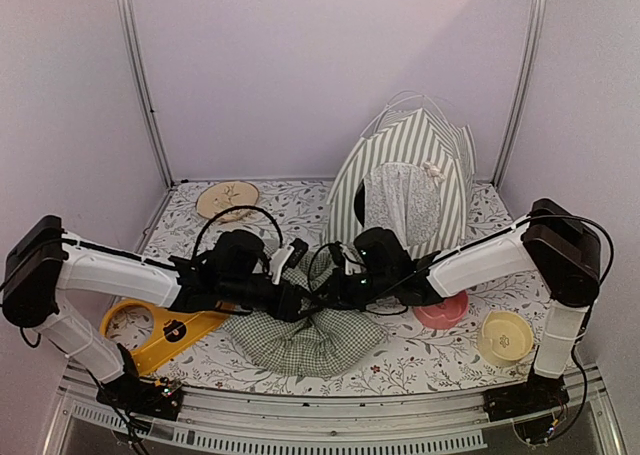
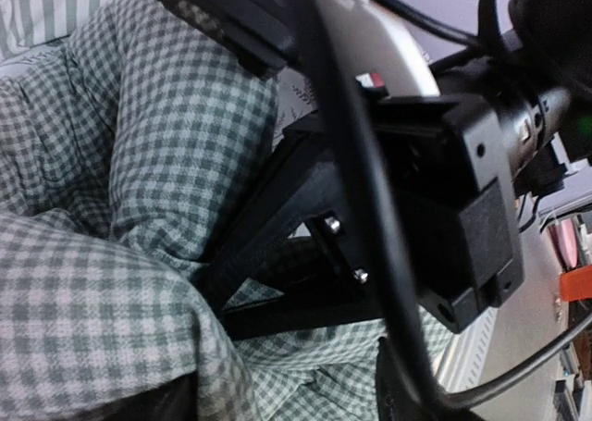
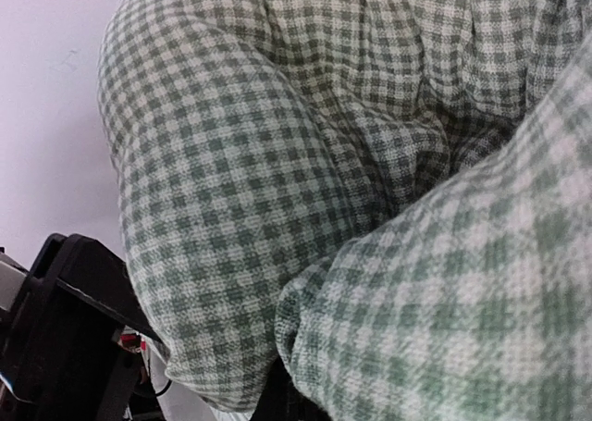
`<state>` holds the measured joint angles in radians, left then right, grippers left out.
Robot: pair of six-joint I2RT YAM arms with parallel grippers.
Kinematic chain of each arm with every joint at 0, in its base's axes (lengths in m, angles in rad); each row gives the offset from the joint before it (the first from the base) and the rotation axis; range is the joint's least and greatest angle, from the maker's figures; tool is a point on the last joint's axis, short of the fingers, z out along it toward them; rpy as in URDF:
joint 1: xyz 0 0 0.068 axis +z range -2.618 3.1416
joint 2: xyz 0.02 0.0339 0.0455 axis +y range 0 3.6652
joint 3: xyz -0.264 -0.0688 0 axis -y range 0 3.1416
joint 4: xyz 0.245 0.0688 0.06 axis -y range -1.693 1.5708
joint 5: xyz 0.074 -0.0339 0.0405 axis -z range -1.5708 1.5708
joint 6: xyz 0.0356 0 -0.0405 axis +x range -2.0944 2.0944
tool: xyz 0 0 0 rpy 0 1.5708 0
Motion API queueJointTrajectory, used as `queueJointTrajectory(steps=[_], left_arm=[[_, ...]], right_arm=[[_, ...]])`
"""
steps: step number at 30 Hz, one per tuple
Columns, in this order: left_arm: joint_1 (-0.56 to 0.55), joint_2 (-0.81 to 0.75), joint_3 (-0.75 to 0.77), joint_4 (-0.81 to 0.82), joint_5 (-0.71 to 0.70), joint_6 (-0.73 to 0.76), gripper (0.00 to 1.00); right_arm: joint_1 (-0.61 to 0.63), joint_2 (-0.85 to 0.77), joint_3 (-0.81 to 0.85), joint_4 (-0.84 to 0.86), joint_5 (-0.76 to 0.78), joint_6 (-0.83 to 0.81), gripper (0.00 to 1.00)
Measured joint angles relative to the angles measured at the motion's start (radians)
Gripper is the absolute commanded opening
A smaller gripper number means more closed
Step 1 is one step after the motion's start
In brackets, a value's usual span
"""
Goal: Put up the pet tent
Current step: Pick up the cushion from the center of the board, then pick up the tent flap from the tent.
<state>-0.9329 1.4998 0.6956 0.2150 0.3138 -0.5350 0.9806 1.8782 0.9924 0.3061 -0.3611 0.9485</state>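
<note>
The table [image 1: 420,353], covered in a leaf-printed cloth, carries everything. The pet tent [image 1: 405,180] stands upright at its far right side, well behind the arms and touched by neither. It looks like light, thin striped fabric stretched over springy poles [image 1: 398,101], with a white mesh panel [image 1: 402,203] on the side facing the camera. A thing built that way probably weighs little, slides or tips at a small push, and flexes rather than resists. The fabric would crumple in a pinch and the mesh could snag, so the safest hold seems to be a pole-backed seam or the lower hem beside a corner, where the frame gives the fingers something firm. In front of the tent, at the middle of the near side, lies the green checked cushion [image 1: 300,343], soft and bunched. Both arms meet over its middle. The left gripper [image 1: 303,303] is pressed close to the cushion, and its fingers stand more than half open. The right gripper [image 1: 332,291] has its fingers drawn fully together, buried in cushion folds. Whether a fold is pinched between them cannot be made out. A pink bowl [image 1: 444,311] and a yellow bowl [image 1: 505,336] sit near the right arm.
</note>
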Motion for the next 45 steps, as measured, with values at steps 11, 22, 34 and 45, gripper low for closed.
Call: queueJointTrajectory(steps=[11, 22, 34, 45], left_arm=[[-0.118, 0.071, 0.078, -0.07, -0.247, -0.006, 0.83], [-0.221, 0.154, 0.085, -0.049, -0.54, -0.181, 0.41], [-0.241, 0.06, 0.013, -0.049, -0.614, -0.236, 0.0], [-0.178, -0.24, -0.048, -0.158, -0.528, -0.138, 0.0]], right_arm=[[-0.014, 0.009, -0.002, 0.007, -0.001, 0.135, 0.0], [0.003, 0.008, -0.018, 0.113, 0.019, 0.261, 0.01], [0.041, -0.212, -0.039, -0.003, 0.141, 0.128, 0.68], [-0.183, -0.462, -0.017, -0.325, 0.316, -0.189, 0.95]])
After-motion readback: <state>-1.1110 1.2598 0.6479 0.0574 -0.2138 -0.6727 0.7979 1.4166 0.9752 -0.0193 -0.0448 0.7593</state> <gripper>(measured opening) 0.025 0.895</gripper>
